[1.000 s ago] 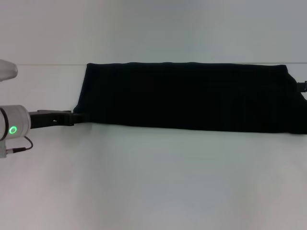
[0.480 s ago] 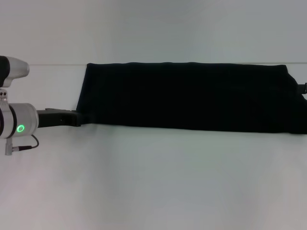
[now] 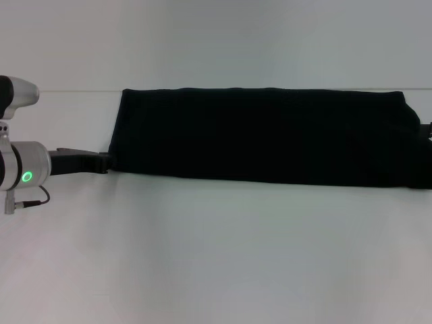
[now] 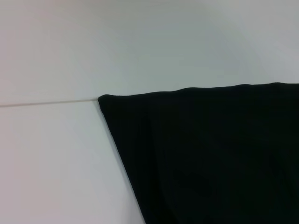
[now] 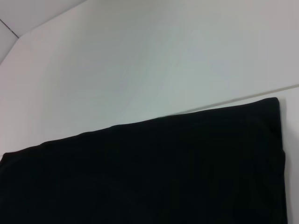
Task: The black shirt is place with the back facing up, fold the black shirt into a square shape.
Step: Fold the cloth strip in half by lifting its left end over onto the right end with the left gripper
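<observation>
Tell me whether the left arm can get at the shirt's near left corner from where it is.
Probably yes. The left end effector is already at the left end of the shirt, beside its near corner, with only bare table around it.

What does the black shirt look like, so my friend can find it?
Look at the white table. Across its far side lies the black shirt, folded into one long flat dark band. The left gripper is at its near left corner; nothing else there is soft black cloth.

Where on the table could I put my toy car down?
The wide bare table in front of the black shirt is free. It is crowded at the shirt's ends: the left gripper at one, the right gripper at the other.
</observation>
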`<state>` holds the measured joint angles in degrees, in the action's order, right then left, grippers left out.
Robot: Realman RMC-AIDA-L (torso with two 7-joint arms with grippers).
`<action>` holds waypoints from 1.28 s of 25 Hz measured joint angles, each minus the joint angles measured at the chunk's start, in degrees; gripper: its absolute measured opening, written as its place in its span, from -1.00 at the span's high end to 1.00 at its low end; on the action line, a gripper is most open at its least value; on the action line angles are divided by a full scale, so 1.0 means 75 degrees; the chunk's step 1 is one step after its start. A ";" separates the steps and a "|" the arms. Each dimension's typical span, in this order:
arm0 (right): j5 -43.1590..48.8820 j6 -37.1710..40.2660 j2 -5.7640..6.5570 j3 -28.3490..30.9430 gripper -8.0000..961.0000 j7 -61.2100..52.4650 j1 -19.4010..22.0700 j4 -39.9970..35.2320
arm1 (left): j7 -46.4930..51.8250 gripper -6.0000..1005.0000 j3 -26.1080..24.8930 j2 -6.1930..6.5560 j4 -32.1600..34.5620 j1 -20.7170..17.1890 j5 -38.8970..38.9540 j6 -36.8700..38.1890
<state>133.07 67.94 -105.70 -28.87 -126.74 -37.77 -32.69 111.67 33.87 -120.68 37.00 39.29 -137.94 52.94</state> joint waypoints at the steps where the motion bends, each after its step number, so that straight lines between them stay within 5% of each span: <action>1: 0.0000 0.0000 -0.0001 0.0001 -0.47 0.0000 0.0004 0.0000 | 0.0001 0.58 0.0000 0.0004 -0.0006 0.0007 -0.0001 -0.0011; 10: 0.0330 -0.0001 -0.0008 -0.0013 -0.47 -0.0030 -0.0015 0.0000 | 0.0028 0.97 -0.0005 0.0026 0.0022 0.0030 -0.0029 -0.0013; 32: 0.0982 -0.1025 -0.0392 -0.0217 -0.40 -0.0196 -0.0298 0.0334 | 0.0087 0.99 -0.0003 0.0058 0.0091 0.0063 -0.0208 0.0146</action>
<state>140.43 60.26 -108.64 -30.50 -128.21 -40.01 -30.19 112.32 33.84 -120.25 37.69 39.76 -139.49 54.04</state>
